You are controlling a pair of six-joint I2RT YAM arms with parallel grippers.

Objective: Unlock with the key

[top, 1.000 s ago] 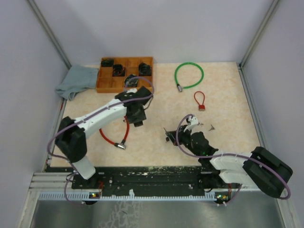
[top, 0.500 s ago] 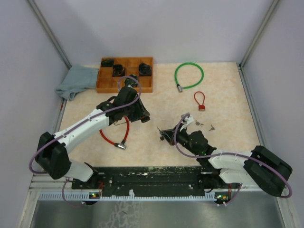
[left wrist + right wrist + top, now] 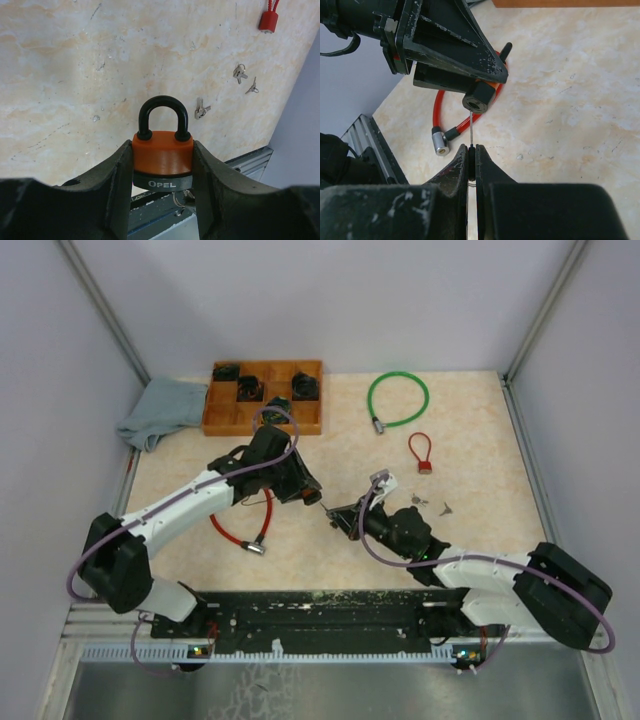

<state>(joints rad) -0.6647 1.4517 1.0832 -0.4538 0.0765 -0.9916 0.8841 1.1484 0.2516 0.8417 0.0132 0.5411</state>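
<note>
My left gripper (image 3: pixel 163 172) is shut on an orange padlock (image 3: pixel 163 156) with a black shackle, gripping its two sides. It holds the padlock above the table, left of centre in the top view (image 3: pixel 303 488). My right gripper (image 3: pixel 471 150) is shut on the key (image 3: pixel 471 127), whose thin blade points straight out from the fingertips. The blade's tip meets the padlock's dark underside (image 3: pixel 477 100). Whether it has entered the keyhole I cannot tell. In the top view the right gripper (image 3: pixel 346 520) sits just right of the padlock.
A red cable lock (image 3: pixel 238 531) lies below the left gripper. A green cable lock (image 3: pixel 397 398) and a small red lock (image 3: pixel 422 453) lie at the back right. An orange tray (image 3: pixel 226 418) and grey cloth (image 3: pixel 160 410) are at the back left. Loose keys (image 3: pixel 432 504) lie right of centre.
The left arm swung the padlock right and turned it toward the right gripper. The right gripper moved left with the key until the blade reached the padlock's underside.
</note>
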